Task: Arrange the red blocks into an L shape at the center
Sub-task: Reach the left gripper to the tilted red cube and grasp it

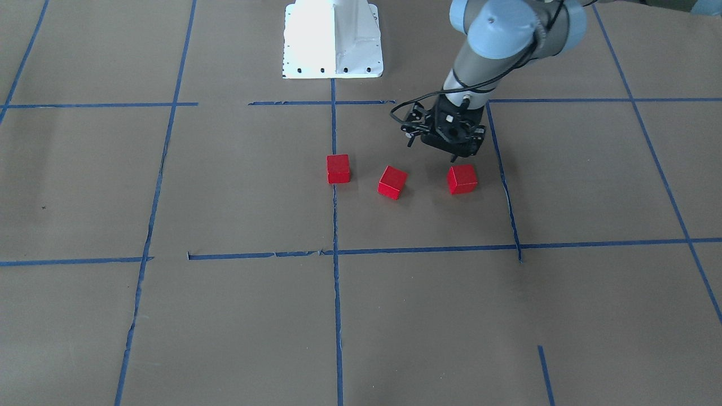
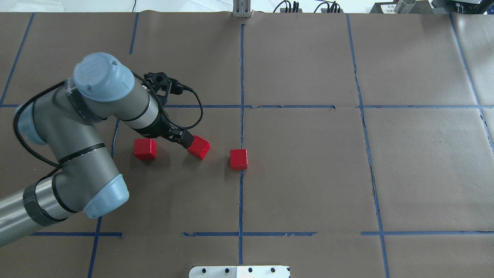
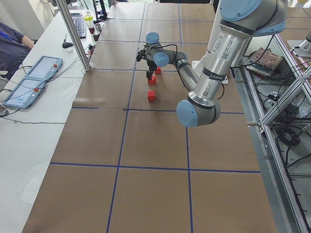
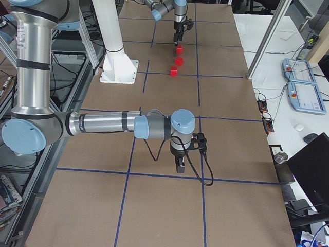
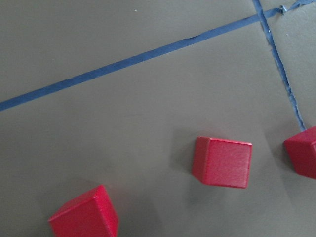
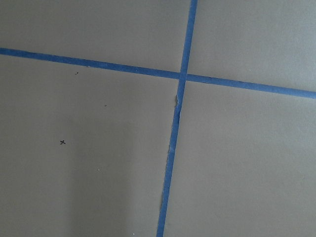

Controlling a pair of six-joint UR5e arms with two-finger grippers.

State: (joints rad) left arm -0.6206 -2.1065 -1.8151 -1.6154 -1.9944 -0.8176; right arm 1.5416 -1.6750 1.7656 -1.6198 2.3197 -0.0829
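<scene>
Three red blocks lie in a loose row on the brown paper. One block (image 2: 238, 159) (image 1: 338, 168) sits on the centre tape line. The middle block (image 2: 199, 147) (image 1: 392, 182) is turned at an angle. The third block (image 2: 145, 149) (image 1: 462, 179) is nearest the left arm. My left gripper (image 2: 188, 141) (image 1: 453, 158) hovers above the table between the third and middle blocks; its fingers are open and hold nothing. The left wrist view shows all three blocks (image 5: 222, 162) and no fingers. My right gripper (image 4: 178, 167) hangs far from the blocks; it is open.
Blue tape lines (image 2: 241, 116) divide the paper into large cells. The white robot base plate (image 1: 333, 39) stands at the table edge behind the blocks. The right wrist view shows only a tape crossing (image 6: 181, 76).
</scene>
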